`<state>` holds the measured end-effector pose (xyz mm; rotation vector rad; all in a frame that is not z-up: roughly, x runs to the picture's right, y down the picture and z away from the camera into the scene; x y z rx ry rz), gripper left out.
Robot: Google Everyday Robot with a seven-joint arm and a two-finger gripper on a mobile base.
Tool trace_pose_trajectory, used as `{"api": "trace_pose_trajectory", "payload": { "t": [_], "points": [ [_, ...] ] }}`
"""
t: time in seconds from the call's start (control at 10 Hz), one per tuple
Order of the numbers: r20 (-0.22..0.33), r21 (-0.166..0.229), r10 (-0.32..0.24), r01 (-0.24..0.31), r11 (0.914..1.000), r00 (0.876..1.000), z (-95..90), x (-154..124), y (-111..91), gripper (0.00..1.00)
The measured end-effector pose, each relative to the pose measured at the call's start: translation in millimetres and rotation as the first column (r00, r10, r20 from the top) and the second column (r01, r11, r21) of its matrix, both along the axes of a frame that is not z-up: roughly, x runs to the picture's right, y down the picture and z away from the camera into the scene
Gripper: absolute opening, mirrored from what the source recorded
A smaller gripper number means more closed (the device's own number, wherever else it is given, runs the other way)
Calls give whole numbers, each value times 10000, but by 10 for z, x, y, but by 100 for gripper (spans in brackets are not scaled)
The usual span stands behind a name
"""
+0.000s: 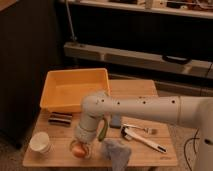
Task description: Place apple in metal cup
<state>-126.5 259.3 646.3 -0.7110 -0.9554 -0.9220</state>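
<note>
The apple (78, 150), orange-red, lies on the wooden table (150, 156) near its front edge. My gripper (81, 146) hangs from the white arm (135, 109) and is a little above the apple, hiding its top. The pale metal cup (40, 142) stands upright on the table to the left of the apple, a short gap away, with its mouth open and nothing in it.
A yellow bin (75, 90) sits at the back left of the table. A dark bar (60, 119) lies in front of it. A grey cloth (116, 153) lies right of the apple. Utensils (142, 137) lie at the right. Dark shelves stand behind.
</note>
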Motion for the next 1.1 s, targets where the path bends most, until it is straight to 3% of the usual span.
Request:
{"api": "trace_pose_trajectory", "payload": {
  "t": [0.3, 0.4, 1.1],
  "points": [
    [47, -138, 29, -28, 9999, 10000, 124, 68, 21, 76],
    [98, -196, 74, -72, 9998, 9999, 143, 86, 42, 80],
    [373, -136, 441, -436, 9990, 9983, 146, 128, 2, 80]
  ]
}}
